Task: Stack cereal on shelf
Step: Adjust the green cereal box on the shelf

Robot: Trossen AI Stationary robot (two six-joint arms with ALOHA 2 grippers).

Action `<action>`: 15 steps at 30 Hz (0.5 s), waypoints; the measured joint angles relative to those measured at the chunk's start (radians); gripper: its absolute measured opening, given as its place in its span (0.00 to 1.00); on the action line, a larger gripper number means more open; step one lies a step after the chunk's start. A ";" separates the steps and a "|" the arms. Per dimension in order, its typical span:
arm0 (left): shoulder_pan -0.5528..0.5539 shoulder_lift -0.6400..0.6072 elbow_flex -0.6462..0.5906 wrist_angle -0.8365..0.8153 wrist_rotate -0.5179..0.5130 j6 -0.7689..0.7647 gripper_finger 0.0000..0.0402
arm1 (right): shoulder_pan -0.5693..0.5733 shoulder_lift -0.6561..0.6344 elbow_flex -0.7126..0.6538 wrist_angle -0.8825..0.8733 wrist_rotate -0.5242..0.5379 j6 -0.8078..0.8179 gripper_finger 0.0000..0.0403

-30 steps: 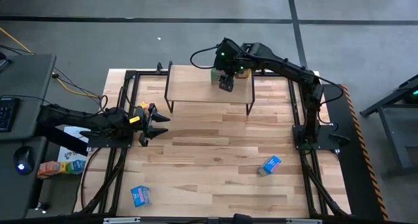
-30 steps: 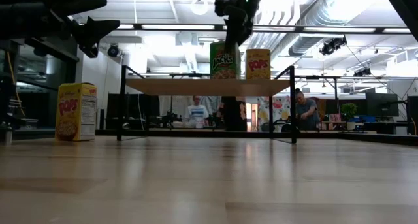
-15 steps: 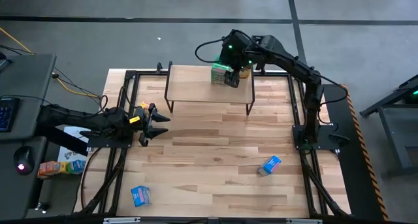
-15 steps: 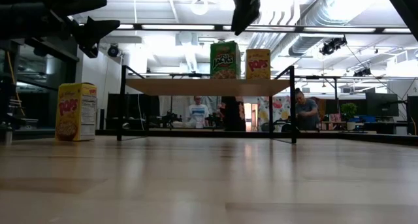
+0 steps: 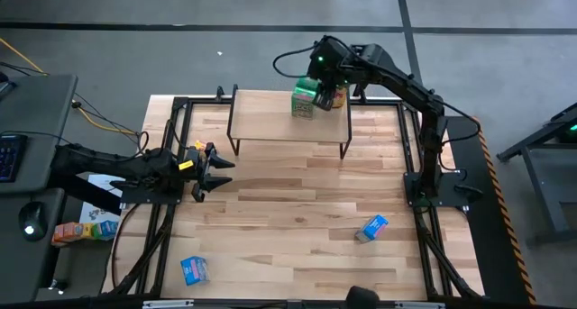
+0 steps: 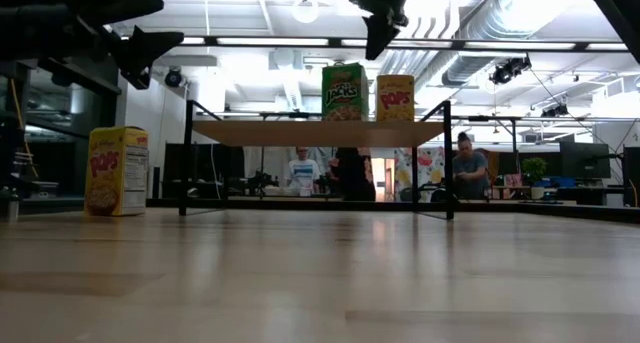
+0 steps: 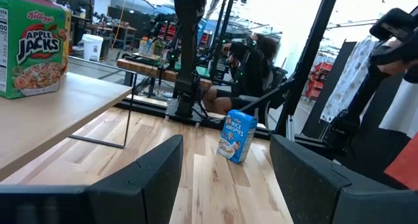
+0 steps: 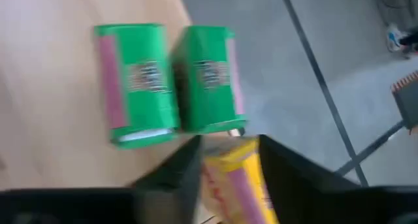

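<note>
The shelf point(image 5: 270, 120) stands at the table's far side on thin black legs. At its right end two green cereal boxes point(image 8: 136, 83) point(image 8: 208, 78) stand side by side, with a yellow one point(image 8: 232, 178) next to them. In the low view one green box point(image 6: 343, 93) and the yellow box point(image 6: 395, 97) show upright on the board. My right gripper point(image 5: 326, 82) hangs above these boxes, closing, touching nothing. Two blue boxes point(image 5: 371, 228) point(image 5: 194, 269) are on the table. A yellow box point(image 6: 116, 170) stands upright at the left. My left gripper point(image 5: 219, 169) waits open at the left.
Black frame rails point(image 5: 419, 165) run along the table's sides. The left wrist view shows a blue box point(image 7: 236, 136) upright on the table past the shelf's leg point(image 7: 127, 119). More small boxes point(image 5: 81, 230) lie off the table at the left. People point(image 6: 465, 168) are in the room behind.
My right gripper has risen from the top of the green box on the shelf and now hangs clear above it, a little toward the yellow box. The boxes on the shelf stay upright where they were.
</note>
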State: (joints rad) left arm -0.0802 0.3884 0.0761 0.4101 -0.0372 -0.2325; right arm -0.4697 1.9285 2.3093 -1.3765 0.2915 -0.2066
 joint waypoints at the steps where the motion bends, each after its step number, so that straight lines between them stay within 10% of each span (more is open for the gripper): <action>1: 0.000 0.000 0.000 -0.002 0.000 0.000 0.55 | -0.010 0.000 0.000 0.013 -0.009 -0.001 0.22; 4: 0.000 0.000 0.000 -0.004 0.000 0.000 0.55 | -0.038 0.001 0.000 0.054 -0.027 0.000 0.04; 15: 0.000 0.000 0.000 -0.002 -0.025 0.000 0.55 | -0.190 0.060 0.000 0.302 -0.130 0.265 0.00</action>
State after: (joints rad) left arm -0.0801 0.3885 0.0761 0.4079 -0.0617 -0.2324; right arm -0.6594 1.9890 2.3090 -1.0742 0.1618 0.0587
